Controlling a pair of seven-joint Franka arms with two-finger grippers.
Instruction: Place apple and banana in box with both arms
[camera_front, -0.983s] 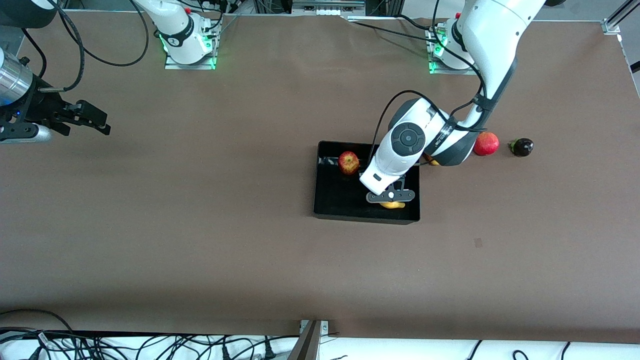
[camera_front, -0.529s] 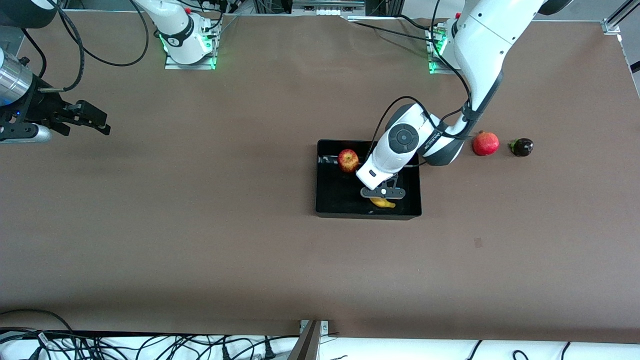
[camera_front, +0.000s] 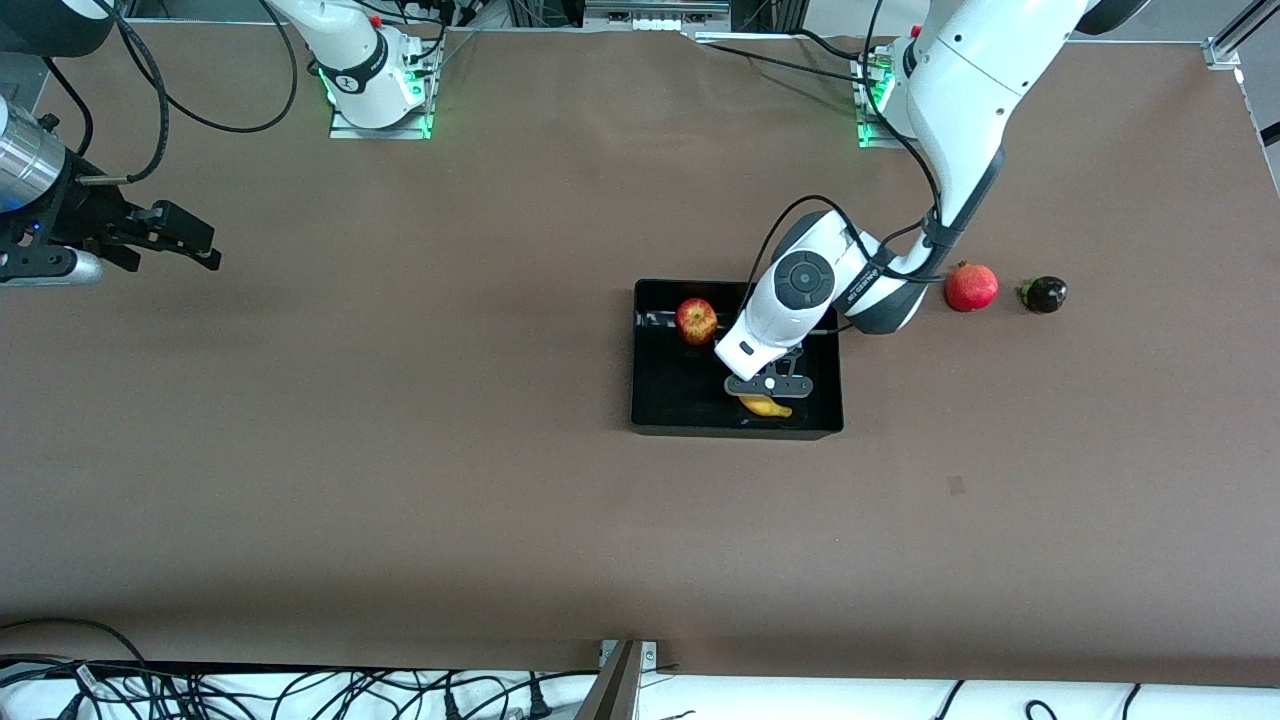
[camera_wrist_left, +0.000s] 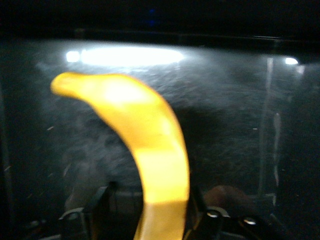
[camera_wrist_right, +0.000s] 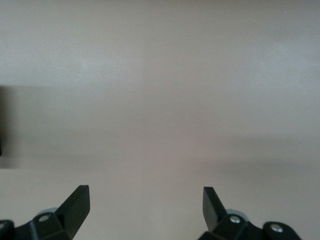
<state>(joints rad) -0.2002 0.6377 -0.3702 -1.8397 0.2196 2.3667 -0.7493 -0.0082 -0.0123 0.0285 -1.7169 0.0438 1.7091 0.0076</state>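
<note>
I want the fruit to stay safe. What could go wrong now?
The banana lies in the box between the left gripper's fingers. If the arm lifts before they clear it, the banana might drag out. The apple sits close beside that arm, so a sideways swing could bump it. The right gripper waits open over bare table.

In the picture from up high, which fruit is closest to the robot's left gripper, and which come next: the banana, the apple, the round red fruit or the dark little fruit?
From the left gripper, over the box:
1. Banana, right under it in the box.
2. Apple, in the box, farther from the camera.
3. Round red fruit, on the table outside the box, toward the left arm's end.
4. Dark little fruit, beside the red fruit, farthest out.
</note>
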